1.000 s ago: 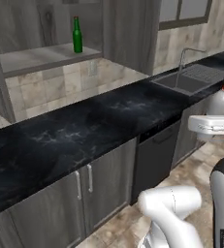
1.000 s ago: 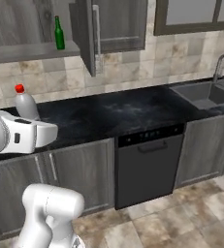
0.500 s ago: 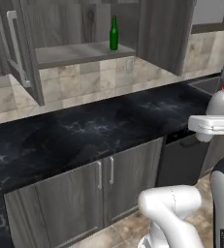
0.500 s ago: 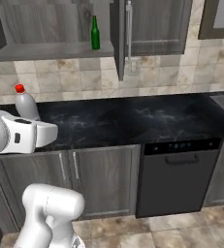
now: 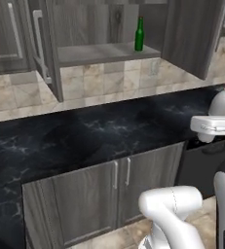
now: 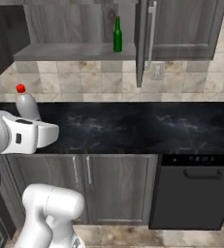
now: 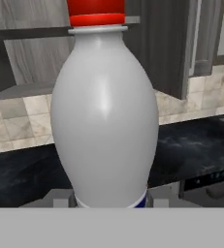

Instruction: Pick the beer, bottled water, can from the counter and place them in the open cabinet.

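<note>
Beige and grey stone tiles cover the wall between the upper units and the base units. Grey wood-grain base cabinets with slim silver handles stand below, beside a black dishwasher with a dark bar handle. The floor is laid in mottled beige tiles. Light is soft and even.

The arm rises from 5 o'clock in the left base view, gripper level, clamped around the bottled water.
</note>
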### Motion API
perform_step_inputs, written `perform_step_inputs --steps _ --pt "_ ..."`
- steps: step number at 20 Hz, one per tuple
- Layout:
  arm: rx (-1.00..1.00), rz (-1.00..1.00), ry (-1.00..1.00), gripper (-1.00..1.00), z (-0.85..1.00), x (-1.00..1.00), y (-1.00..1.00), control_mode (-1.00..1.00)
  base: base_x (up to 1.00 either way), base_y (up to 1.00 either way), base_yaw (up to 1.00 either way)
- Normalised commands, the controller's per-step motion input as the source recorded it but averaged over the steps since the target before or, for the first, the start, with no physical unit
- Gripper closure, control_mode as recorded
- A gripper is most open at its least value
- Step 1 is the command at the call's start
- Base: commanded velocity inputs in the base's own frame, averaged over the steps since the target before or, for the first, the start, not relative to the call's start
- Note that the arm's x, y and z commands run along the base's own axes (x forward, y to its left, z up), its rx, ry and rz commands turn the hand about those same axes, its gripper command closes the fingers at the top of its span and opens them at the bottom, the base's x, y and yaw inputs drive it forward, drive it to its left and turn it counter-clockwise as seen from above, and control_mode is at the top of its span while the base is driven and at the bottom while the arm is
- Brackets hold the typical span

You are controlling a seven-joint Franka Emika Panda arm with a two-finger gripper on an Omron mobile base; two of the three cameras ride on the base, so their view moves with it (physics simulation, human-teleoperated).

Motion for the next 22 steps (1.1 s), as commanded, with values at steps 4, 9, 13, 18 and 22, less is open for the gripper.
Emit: perform_step_inputs --steps 4,9,13,18,22 --pt "0.0 0.0 0.0 1.0 0.0 0.0 0.0 1.0 0.73 -0.01 0.18" --pt "0.0 0.0 0.0 1.0 0.0 0.0 0.0 1.0 0.67 -0.15 0.13" --pt "0.0 0.0 0.0 1.0 0.0 0.0 0.0 1.0 0.49 -0.29 0.12" --pt "0.0 0.0 0.0 1.0 0.0 0.0 0.0 1.0 0.39 -0.4 0.11" --pt "0.0 0.0 0.0 1.0 0.0 0.0 0.0 1.0 0.42 -0.22 0.15"
